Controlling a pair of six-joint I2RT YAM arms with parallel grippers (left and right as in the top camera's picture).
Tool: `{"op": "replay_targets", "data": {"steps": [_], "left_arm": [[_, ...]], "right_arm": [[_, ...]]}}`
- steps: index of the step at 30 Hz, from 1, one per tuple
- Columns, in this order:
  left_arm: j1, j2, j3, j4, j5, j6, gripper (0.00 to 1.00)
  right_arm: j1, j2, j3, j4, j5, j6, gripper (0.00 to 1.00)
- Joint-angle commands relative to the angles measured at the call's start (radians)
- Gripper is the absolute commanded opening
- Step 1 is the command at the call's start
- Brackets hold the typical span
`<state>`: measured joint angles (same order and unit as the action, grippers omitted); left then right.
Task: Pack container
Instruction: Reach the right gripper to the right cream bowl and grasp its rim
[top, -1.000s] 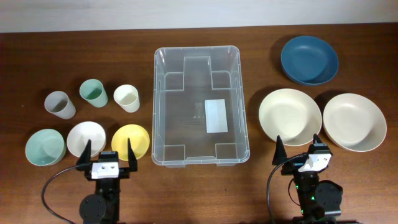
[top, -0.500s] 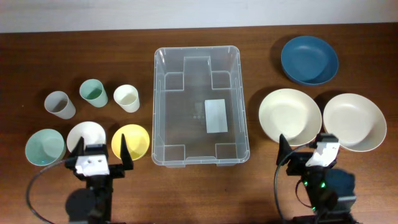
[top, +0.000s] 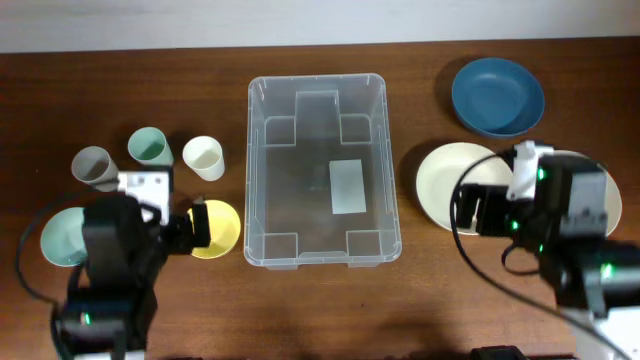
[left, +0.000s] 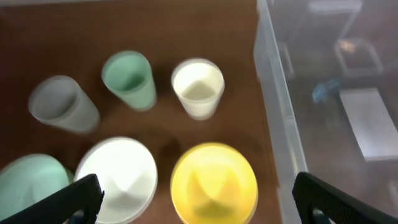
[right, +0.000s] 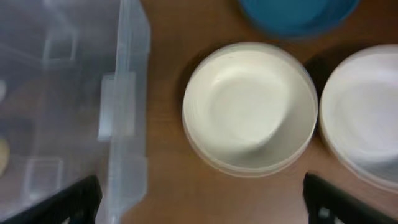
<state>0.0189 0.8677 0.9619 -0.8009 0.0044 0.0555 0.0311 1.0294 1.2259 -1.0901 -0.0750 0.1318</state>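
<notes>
The container (top: 300, 195) sits empty at mid-table. The left gripper (left: 200, 198) and right gripper (right: 202, 200) hang spread wide, holding nothing. Each should set one finger over a rim (yellow bowl (left: 214, 182), cream plate (right: 250, 109)) before descending, clear of neighbours

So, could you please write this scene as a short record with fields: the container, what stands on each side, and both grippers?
container: clear bin, mid-table, nothing inside, white label at its base
left of it: grey cup, green cup, cream cup, mint bowl, white bowl, yellow bowl
right of it: blue bowl, inner cream bowl, outer cream bowl
left gripper: open, holding nothing
right gripper: open, holding nothing
</notes>
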Motion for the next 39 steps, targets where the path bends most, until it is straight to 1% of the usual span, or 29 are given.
{"op": "replay_targets", "data": {"steps": [1, 3, 6, 9, 12, 17, 19, 24, 28, 32, 35, 39], "left_arm": [[0.003, 0.095, 0.131, -0.073, 0.082, -0.011, 1.0], [0.003, 0.12, 0.156, -0.079, 0.086, -0.011, 1.0], [0.003, 0.133, 0.159, -0.075, 0.086, -0.011, 1.0], [0.003, 0.141, 0.159, -0.076, 0.086, -0.011, 1.0], [0.003, 0.148, 0.159, -0.075, 0.086, -0.011, 1.0], [0.003, 0.16, 0.159, -0.07, 0.086, -0.011, 1.0], [0.003, 0.167, 0.159, -0.065, 0.086, -0.011, 1.0], [0.003, 0.195, 0.159, -0.064, 0.086, -0.011, 1.0], [0.003, 0.22, 0.159, -0.06, 0.086, -0.011, 1.0], [0.003, 0.233, 0.159, -0.043, 0.086, -0.011, 1.0], [0.003, 0.233, 0.159, -0.032, 0.086, -0.011, 1.0], [0.003, 0.233, 0.159, -0.023, 0.086, -0.011, 1.0]], "right_arm": [[-0.007, 0.106, 0.151, -0.076, -0.056, 0.008, 0.99], [-0.007, 0.138, 0.18, -0.085, -0.056, 0.017, 0.99], [-0.023, 0.159, 0.185, -0.076, -0.034, 0.082, 0.99], [-0.102, 0.165, 0.185, -0.065, 0.016, 0.186, 0.99], [-0.256, 0.164, 0.191, -0.048, 0.01, 0.223, 0.99], [-0.623, 0.202, 0.185, -0.04, -0.177, 0.22, 0.99], [-0.738, 0.234, 0.175, -0.04, -0.219, 0.217, 0.99], [-0.939, 0.365, 0.164, -0.037, -0.28, 0.177, 0.99], [-1.002, 0.526, 0.164, -0.018, -0.315, 0.122, 0.99], [-1.008, 0.653, 0.164, 0.006, -0.314, 0.065, 0.99], [-1.008, 0.725, 0.164, 0.039, -0.314, 0.058, 0.99], [-1.008, 0.778, 0.164, 0.078, -0.308, 0.059, 0.99]]}}
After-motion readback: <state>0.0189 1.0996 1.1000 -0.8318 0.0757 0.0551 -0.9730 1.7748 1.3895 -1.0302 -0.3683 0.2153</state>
